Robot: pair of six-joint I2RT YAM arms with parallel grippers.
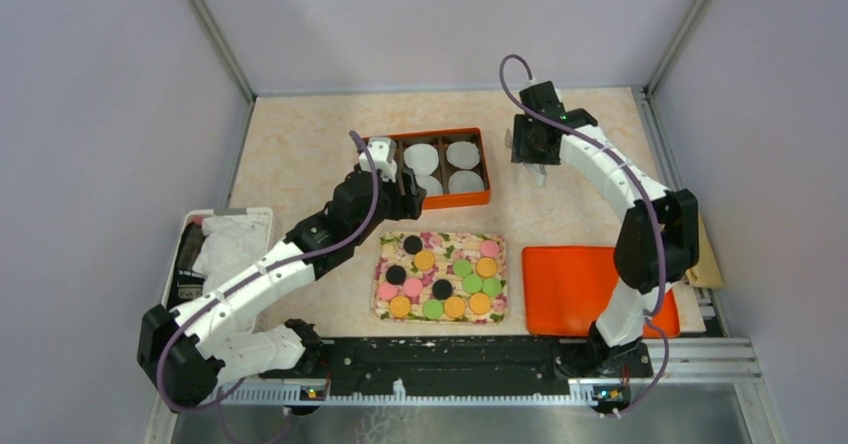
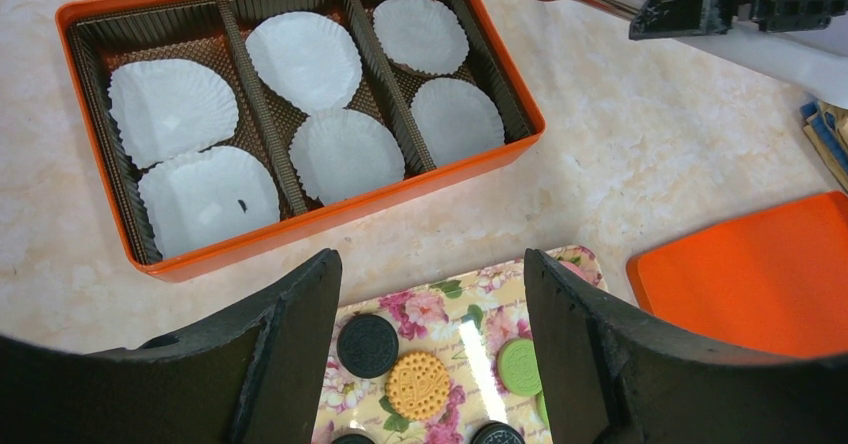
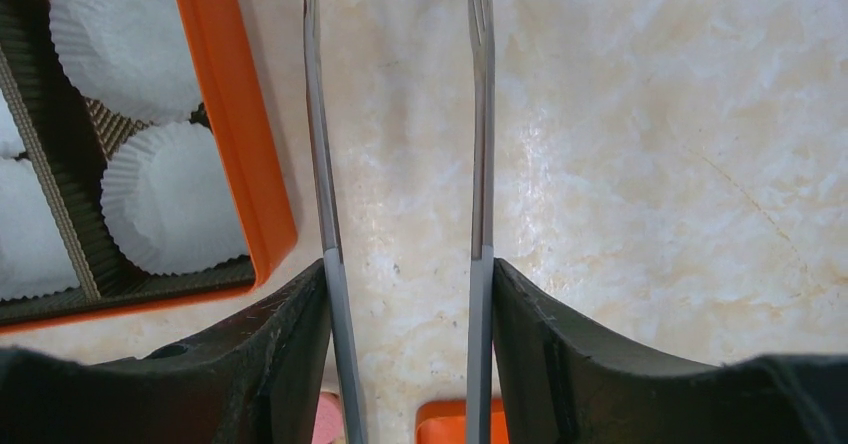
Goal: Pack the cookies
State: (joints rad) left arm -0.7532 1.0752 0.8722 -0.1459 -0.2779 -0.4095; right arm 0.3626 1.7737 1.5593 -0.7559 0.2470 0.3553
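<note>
Glossy floral tray, nearest the arm bases, carries all the cookies. They are flat embossed discs in black, orange, pink and green, lying loose in rough rows. None are packed yet.

An orange lid, flat with rounded corners, lies just right of the tray.

The left gripper hangs over the tray's far edge, fingers spread wide, holding nothing.

Beyond it is the orange box, which has a dark ribbed liner and three compartments. Each compartment has two white fluted paper cups, all empty; one shows a small dark speck.

Farthest out, the right gripper clamps thin metal tongs with fork-like tips. The tong arms are apart and carry nothing, above the marbled table just right of the box.

Step, as I judge it: the first pick hasn't started.

Next move: bring the tongs back to the tray, straddle one cookie, squeeze and carry it to a cup. The discs are thin and the tray is slick, so they will likely slide unless the tips get low.
</note>
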